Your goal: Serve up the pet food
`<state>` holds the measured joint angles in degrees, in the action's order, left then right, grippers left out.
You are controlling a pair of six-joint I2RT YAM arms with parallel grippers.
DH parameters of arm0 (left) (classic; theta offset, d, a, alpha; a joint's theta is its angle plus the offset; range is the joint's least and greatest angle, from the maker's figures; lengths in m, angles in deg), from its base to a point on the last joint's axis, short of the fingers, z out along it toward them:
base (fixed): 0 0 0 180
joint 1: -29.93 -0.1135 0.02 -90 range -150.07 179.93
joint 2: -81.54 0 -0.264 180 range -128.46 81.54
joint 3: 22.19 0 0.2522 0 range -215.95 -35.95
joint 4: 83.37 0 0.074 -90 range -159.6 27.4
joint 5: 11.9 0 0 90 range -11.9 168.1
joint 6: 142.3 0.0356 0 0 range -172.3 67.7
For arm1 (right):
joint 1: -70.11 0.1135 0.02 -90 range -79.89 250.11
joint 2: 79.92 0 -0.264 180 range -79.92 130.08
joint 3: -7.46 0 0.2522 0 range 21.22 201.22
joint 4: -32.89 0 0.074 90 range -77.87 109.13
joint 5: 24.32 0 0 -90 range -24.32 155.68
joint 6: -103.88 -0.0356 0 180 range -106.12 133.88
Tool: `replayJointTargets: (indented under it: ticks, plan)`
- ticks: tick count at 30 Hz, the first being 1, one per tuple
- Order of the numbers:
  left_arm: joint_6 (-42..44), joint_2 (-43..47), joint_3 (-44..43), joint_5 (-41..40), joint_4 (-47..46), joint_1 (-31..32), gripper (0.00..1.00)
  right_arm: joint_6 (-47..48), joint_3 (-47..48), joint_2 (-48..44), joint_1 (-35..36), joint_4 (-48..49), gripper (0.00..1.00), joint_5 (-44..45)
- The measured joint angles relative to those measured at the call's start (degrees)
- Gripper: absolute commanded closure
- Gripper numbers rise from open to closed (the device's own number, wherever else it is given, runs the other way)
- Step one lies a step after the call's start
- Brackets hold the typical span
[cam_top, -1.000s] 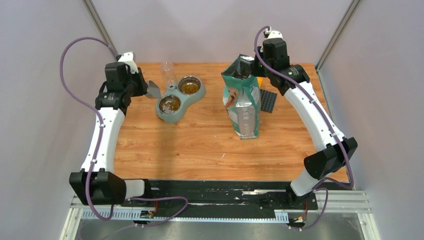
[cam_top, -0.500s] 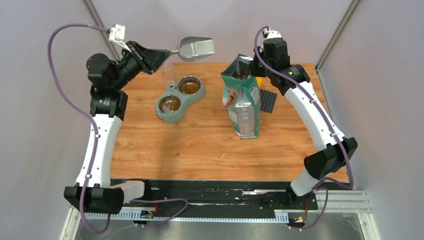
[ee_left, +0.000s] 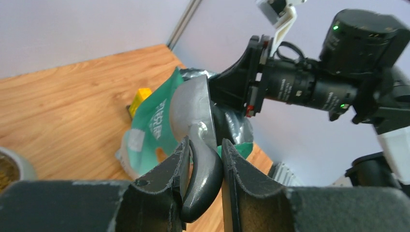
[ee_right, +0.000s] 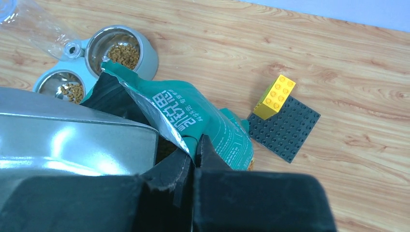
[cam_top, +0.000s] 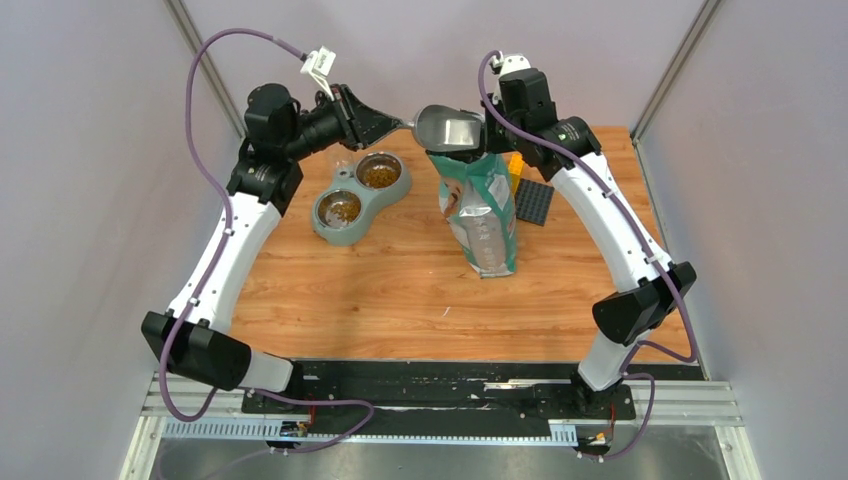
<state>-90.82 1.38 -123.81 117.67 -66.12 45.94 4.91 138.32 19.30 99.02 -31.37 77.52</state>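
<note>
left gripper [ee_left: 203, 145]: my jaws are partly closed, pinched on the dark handle of the scoop [ee_left: 191, 108].
scoop: straight out past my left fingertips, with its bowl at the open mouth of the bag [cam_top: 485, 215].
right gripper [ee_right: 193, 155]: my jaws are fully closed, clamping the bag's torn top edge.
pet food [ee_right: 123, 52]: in both bowls of the feeder [ee_right: 151, 65], well beyond my right jaws and off to their left.
scoop's contents: I cannot tell.
</note>
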Motion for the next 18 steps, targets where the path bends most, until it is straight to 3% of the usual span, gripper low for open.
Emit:
replayJointTargets:
  ticks: [4, 12, 18]
  plan:
    - [6.1, 0.0, -2.7, -2.4, 7.7, 0.6, 1.0, 0.5, 0.4, 0.1, 0.2, -0.3, 1.0, 0.8]
    - [11.0, 0.1, -4.3, -3.2, 11.7, 1.6, 1.0, 0.5, 0.4, 0.1, 0.2, -0.2, 1.0, 0.6]
    - [16.7, -4.1, -9.7, -7.1, 17.2, 6.7, 1.0, 0.4, 0.2, 0.1, 0.2, -0.1, 1.0, -0.2]
